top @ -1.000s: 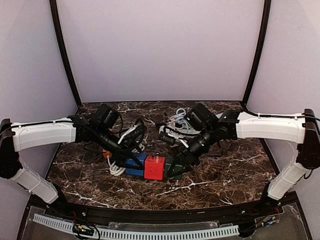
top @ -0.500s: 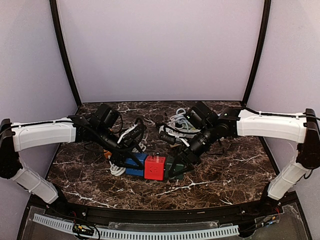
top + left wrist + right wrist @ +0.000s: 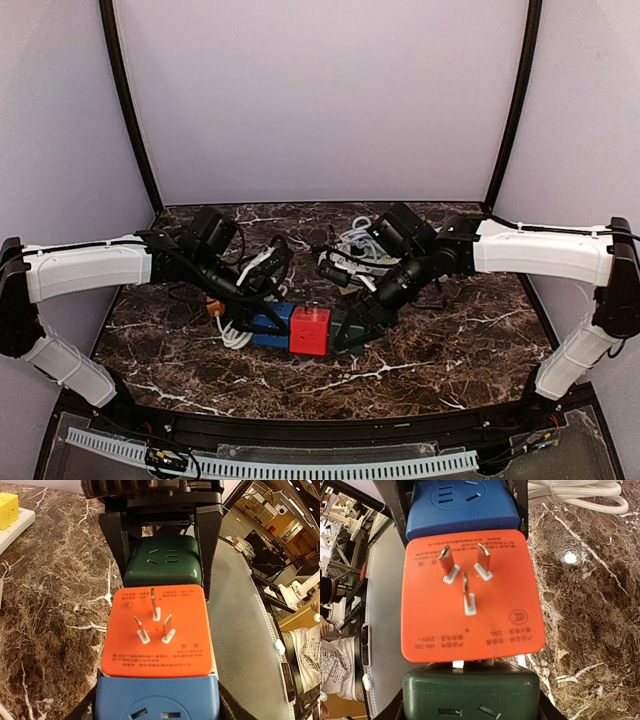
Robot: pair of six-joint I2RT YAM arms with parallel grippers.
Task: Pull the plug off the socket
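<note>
- Top view: on the marble table (image 3: pixel 450 350), three cubes lie in a row at centre, toward the near side: blue cube (image 3: pixel 274 320) on the left, red cube (image 3: pixel 310 332) in the middle, green cube (image 3: pixel 347 331) on the right. The left gripper (image 3: pixel 262 322) reaches in from the left and the right gripper (image 3: pixel 356 326) from the right. Coils of white cable (image 3: pixel 358 243) lie just beyond, and a small orange object (image 3: pixel 213 307) sits by the left arm. None of these blocks an outward pull.
- Left wrist view: the blue cube (image 3: pixel 157 702) sits clamped between this gripper's half-open jaws. The red cube (image 3: pixel 157 632), bare prongs facing the camera, touches it. A yellow cube (image 3: pixel 7 502) stands well apart at far left.
- Right wrist view: the jaws, about half open, are closed on the green cube (image 3: pixel 470 695). A thin gap with a pale sliver shows between it and the red cube (image 3: pixel 472 597).
- Judgement: both ends are gripped and the separating pull is at hand. Next, draw the arms straight apart along the row without twisting. Which joint will give I cannot tell.
</note>
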